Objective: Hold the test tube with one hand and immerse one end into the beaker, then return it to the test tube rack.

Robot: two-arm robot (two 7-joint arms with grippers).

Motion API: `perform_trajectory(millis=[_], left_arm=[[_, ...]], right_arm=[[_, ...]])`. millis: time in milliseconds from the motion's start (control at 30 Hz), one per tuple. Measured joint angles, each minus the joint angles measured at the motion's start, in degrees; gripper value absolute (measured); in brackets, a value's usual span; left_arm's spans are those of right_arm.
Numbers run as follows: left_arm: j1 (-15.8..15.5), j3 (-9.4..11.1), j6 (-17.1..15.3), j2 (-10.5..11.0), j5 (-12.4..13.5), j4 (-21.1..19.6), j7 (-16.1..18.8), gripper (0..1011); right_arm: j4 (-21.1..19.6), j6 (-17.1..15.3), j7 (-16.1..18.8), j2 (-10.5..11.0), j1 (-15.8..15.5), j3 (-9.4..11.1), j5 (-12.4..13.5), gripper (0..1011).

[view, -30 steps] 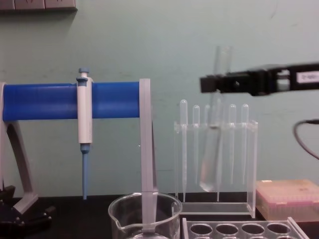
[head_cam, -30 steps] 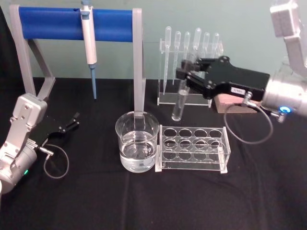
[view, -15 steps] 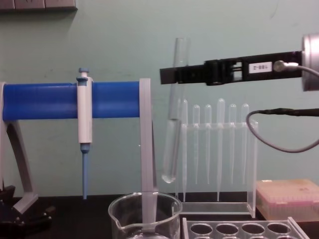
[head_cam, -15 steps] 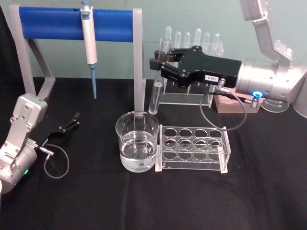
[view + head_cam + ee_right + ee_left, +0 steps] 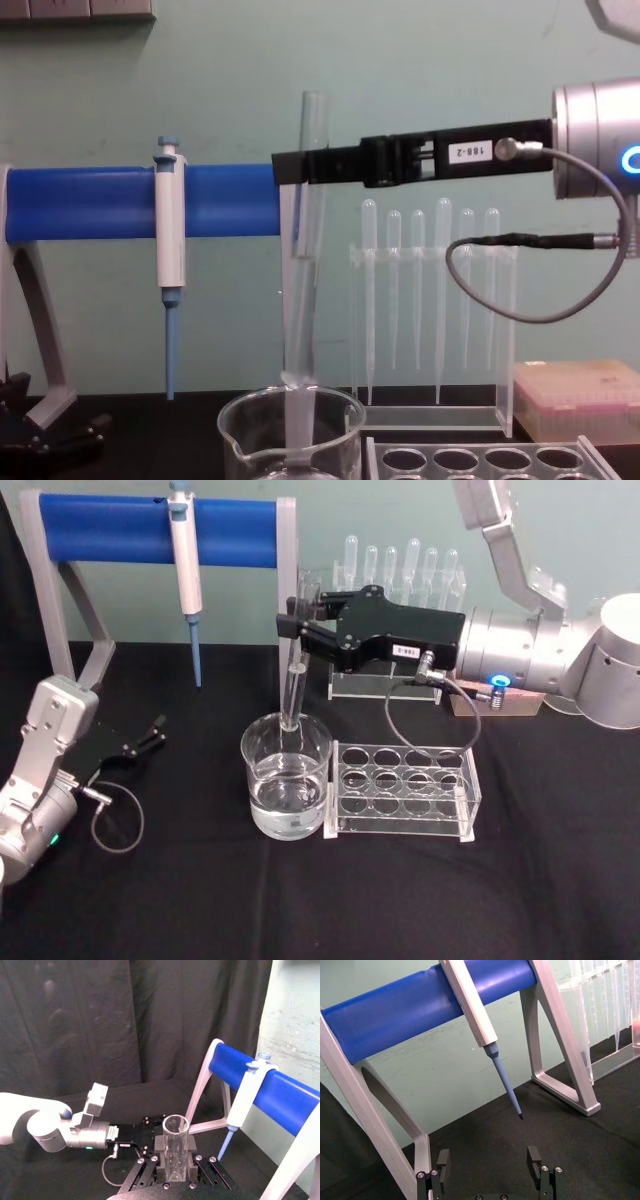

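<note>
Glass test tube (image 5: 293,685), near upright, pinched below its mouth by the right pincer (image 5: 298,622): head view sets its lower end over the beaker (image 5: 286,780), chest view at rim height; left pincer (image 5: 489,1160), spread, parked well left of the beaker.

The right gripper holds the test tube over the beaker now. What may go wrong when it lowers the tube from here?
1. The test tube looks close to the grey stand leg; a small sideways drift of the right gripper might knock glass against it.
2. The tube's bottom seems nearer the back rim of the beaker than its middle, so going down it could strike the rim.
The left gripper hovers open above the table at left.
</note>
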State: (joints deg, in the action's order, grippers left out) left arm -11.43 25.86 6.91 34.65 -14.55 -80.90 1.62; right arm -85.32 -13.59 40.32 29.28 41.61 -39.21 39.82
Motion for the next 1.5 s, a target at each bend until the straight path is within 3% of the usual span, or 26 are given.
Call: perform_trajectory(millis=[567,1167,1500], left_arm=[[0.0,0.0,0.0,0.0,0.0,0.0,0.0,1000],[0.0,0.0,0.0,0.0,0.0,0.0,0.0,1000],[0.0,0.0,0.0,0.0,0.0,0.0,0.0,1000]], right_arm=[[2.11,1.14,0.32,-0.2,-0.64,-1.69,0.19,241],[6.88,5.1,0.95,-2.7,-1.7,-3.26,-4.25,241],[7.87,5.14,1.31,-3.41,-2.4,-3.62,-5.97,241]])
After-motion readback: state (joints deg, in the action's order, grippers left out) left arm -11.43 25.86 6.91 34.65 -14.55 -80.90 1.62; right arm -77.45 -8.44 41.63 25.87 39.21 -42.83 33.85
